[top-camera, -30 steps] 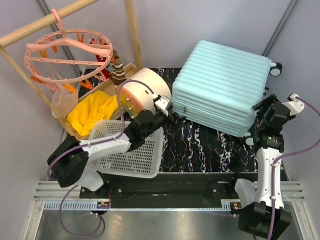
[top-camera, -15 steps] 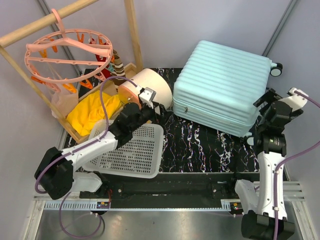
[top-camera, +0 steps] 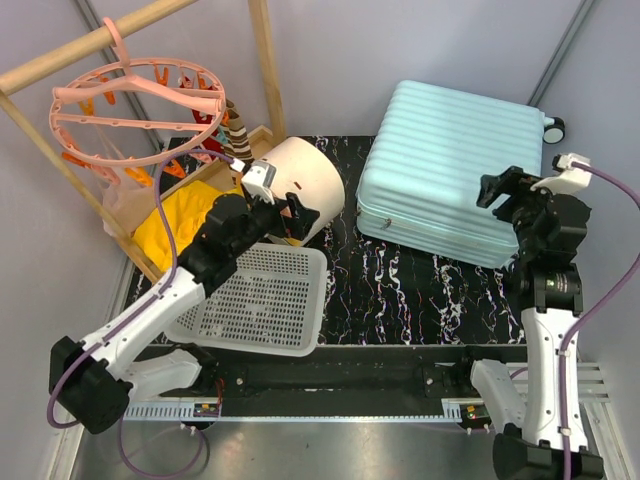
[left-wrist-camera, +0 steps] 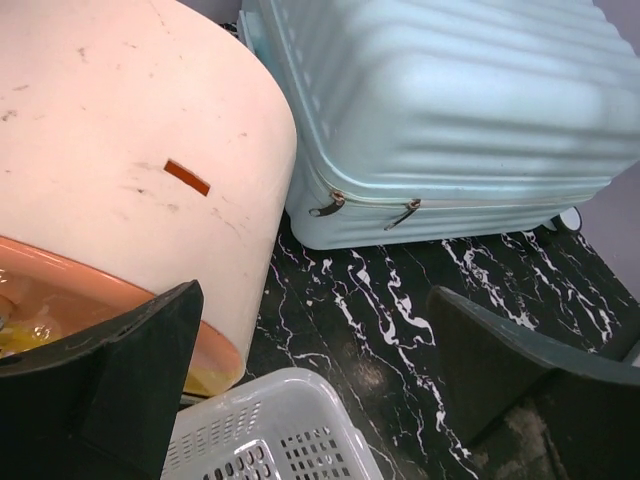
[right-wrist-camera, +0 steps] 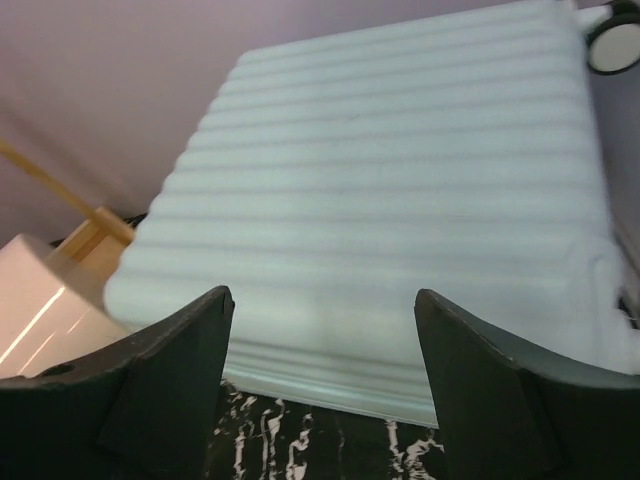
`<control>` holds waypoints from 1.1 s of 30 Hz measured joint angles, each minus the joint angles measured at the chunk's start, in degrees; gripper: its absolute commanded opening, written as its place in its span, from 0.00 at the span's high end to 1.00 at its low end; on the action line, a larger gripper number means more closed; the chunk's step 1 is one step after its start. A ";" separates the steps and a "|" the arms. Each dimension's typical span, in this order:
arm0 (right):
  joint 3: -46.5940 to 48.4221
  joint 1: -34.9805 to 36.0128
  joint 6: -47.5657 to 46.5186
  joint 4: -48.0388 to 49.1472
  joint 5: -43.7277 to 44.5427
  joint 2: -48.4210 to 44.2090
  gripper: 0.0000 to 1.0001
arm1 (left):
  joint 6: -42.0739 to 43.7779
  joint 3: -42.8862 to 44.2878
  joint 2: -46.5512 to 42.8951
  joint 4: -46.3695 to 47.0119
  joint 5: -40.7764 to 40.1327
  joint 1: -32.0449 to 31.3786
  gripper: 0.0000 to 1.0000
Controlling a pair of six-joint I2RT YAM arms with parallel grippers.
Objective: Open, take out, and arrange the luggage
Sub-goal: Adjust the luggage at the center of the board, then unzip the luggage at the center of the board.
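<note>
Hovering, both grippers spread and empty: left gripper [left-wrist-camera: 312, 300] is sitting just off the near-left corner of the luggage [top-camera: 450, 170], and right gripper [right-wrist-camera: 322, 297] is facing its ribbed lid from the near-right edge. Luggage is lying flat, zipped, far right on the table [top-camera: 420, 290], just beside the box [top-camera: 300, 185]. My read: left should be drawing back from the luggage while right is moving in over the lid. Counting: one luggage, two zip pulls, one box, one basket [top-camera: 255, 300].

Closed suitcase [top-camera: 450, 165] lies flat on table [top-camera: 420, 290], back right. Left gripper [top-camera: 298, 214] by cream box [top-camera: 305, 172]. Right gripper [top-camera: 500, 188] over suitcase's near edge.
</note>
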 measured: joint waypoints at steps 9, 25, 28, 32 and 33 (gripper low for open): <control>-6.80 31.01 4.15 1.92 2.69 12.92 0.21 | 0.31 10.78 -2.49 -18.95 5.99 6.05 0.01; -27.50 43.74 13.70 33.27 27.80 28.92 0.35 | 4.87 7.78 -3.98 -24.15 8.22 12.92 0.01; -27.80 43.74 13.97 39.12 30.36 32.83 0.36 | 4.87 7.21 -3.98 -23.85 8.76 13.57 0.01; -29.51 43.76 14.01 49.53 32.06 35.78 0.37 | 4.87 6.67 -4.07 -22.99 9.16 14.08 0.01; -29.83 43.80 14.03 50.77 32.24 35.93 0.38 | 4.87 6.54 -4.13 -22.88 9.20 14.21 0.01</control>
